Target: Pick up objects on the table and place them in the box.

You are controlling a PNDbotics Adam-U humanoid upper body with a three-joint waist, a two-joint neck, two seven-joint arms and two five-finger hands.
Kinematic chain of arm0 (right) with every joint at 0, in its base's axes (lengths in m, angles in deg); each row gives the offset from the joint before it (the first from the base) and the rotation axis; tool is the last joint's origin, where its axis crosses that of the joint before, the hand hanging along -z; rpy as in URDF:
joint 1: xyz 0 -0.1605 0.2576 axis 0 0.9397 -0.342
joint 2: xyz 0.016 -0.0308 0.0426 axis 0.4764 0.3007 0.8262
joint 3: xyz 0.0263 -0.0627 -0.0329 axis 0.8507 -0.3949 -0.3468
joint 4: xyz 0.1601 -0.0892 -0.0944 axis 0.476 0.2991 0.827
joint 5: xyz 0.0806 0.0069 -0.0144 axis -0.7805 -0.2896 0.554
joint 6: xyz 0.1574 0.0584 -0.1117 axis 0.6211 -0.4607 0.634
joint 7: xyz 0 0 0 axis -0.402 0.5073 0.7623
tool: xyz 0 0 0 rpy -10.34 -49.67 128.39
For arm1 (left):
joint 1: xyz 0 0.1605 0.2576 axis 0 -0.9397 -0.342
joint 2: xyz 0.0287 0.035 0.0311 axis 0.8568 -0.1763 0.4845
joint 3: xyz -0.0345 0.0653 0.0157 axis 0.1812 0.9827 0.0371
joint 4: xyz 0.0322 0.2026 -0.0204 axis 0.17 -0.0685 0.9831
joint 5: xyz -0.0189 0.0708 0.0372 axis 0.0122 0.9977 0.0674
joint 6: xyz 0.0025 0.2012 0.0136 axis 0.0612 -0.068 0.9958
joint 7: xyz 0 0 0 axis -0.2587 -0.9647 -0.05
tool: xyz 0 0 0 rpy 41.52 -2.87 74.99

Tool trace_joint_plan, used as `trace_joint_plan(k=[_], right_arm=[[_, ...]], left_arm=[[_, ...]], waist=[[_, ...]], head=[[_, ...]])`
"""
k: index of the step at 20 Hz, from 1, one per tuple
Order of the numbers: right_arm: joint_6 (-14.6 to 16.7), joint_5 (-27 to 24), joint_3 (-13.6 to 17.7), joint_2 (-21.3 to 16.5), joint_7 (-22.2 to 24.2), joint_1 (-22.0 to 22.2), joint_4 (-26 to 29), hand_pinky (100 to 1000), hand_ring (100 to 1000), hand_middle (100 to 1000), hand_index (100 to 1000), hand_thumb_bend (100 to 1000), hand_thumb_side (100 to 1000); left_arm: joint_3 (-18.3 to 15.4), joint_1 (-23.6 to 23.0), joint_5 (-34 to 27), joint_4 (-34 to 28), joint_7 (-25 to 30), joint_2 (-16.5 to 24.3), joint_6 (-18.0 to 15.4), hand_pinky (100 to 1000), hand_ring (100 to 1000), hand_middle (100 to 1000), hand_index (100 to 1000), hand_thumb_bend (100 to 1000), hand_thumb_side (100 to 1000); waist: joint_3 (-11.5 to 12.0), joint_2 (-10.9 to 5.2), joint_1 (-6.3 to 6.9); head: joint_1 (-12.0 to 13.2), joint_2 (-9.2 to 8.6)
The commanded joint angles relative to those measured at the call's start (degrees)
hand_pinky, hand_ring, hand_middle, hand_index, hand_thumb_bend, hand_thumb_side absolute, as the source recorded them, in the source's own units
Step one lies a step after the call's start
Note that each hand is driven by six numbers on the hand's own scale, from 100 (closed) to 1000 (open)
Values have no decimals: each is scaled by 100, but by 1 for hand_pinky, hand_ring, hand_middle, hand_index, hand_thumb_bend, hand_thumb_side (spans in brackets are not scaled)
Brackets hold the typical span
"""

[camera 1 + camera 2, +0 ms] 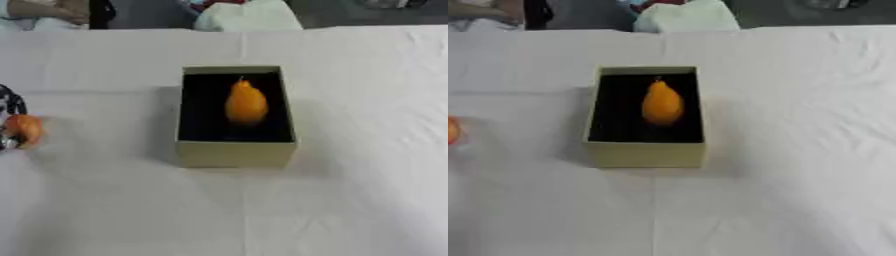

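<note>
Looking down at the white cloth-covered table, we see an open box standing near the middle, its walls a pale olive gold and its inside black. Inside it lies an orange pear-shaped fruit, stem end pointing toward the far side, resting on the dark floor of the box slightly right of centre and apart from the near wall.

At the left edge of the left eye view our left hand comes in low over the table, only a small black and silver part of it showing. Its fingers look curled round a second orange fruit, a rounded one, which sits against the hand just above the cloth and well apart from the box. Most of the hand lies outside the picture, so we cannot tell how the arm behind it is angled. In the right eye view only a sliver of that orange fruit shows at the left border, and the hand itself is cut off.

Our right hand appears in neither view.
</note>
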Motion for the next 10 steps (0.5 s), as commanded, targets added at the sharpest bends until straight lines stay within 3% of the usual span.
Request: trace_joint_plan(k=[1, 10], right_arm=[[5, -28, 95, -134, -44, -15, 91, 792, 772, 767, 812, 126, 1000], [21, -52, 112, -115, -106, 26, 91, 792, 769, 762, 812, 120, 1000]], left_arm=[[-22, 23, 59, -81, -160, 132, -39, 553, 542, 541, 677, 448, 171], [-15, -72, -135, -265, -338, 161, -84, 442, 428, 434, 580, 412, 100]], waist=[[1, -67, -9], [7, -78, -3]], head=[[-25, -47], [-40, -54]])
